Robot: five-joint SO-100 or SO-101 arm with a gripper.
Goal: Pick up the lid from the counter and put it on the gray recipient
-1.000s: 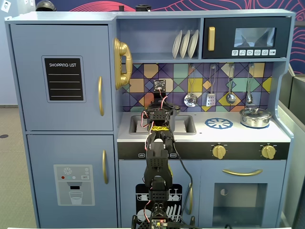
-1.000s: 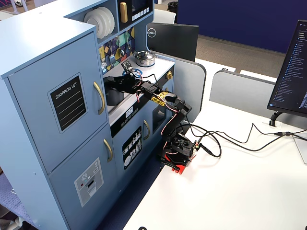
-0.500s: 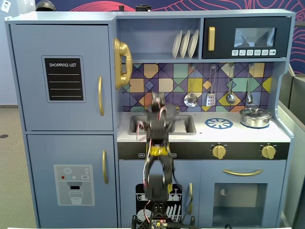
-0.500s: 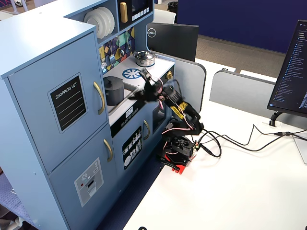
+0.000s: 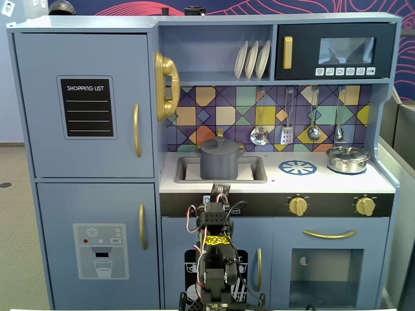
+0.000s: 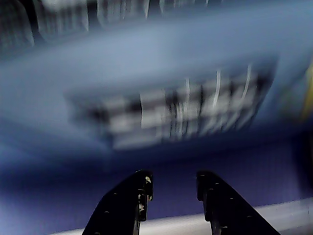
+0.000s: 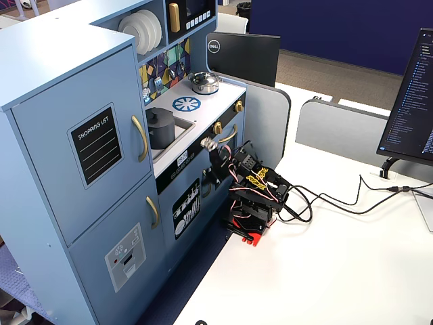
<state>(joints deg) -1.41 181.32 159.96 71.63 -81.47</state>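
One lid (image 5: 219,143) flat on gray recipient (image 5: 219,164), knob apparently upward.

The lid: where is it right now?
In both fixed views the lid sits on top of the gray recipient, which stands in the sink, left of the blue burner.

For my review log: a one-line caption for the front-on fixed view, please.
Lid seated on the gray pot in the toy kitchen sink; arm folded low below the counter, pincer open and empty.
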